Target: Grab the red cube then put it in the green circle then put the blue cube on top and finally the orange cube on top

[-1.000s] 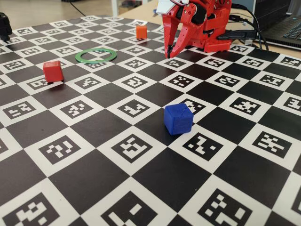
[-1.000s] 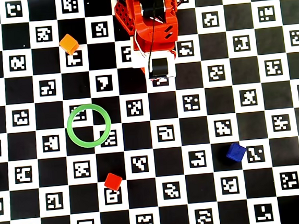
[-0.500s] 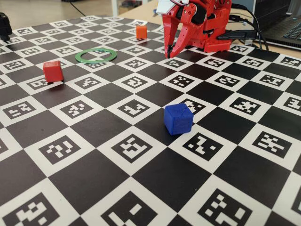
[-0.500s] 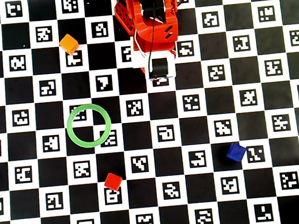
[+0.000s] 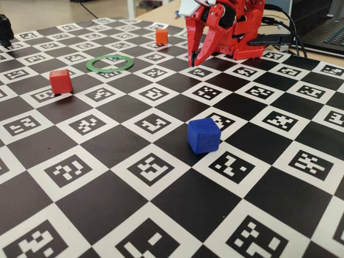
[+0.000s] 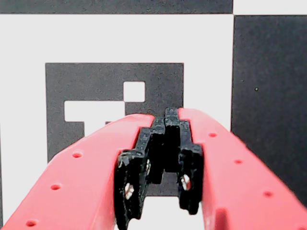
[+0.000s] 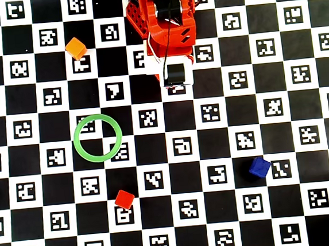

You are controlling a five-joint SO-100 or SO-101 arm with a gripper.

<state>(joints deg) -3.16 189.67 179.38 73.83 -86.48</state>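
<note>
The red cube (image 7: 124,199) lies alone on the checkered marker board (image 7: 225,152), well apart from the gripper (image 6: 165,117), whose two red fingers (image 6: 103,158) are pressed together on nothing, tips pointing down just over a marker square close to the arm's base (image 5: 239,32). There is one cube of each colour and one green circle (image 7: 97,137). In the overhead view the ring is empty, between gripper and red cube; the orange cube (image 7: 76,48) sits upper left, the blue cube (image 7: 259,167) lower right. Nothing blocks the way.

One red cube (image 7: 124,199), one blue cube (image 7: 259,167), one orange cube (image 7: 76,48), one green circle (image 7: 79,148).
</note>
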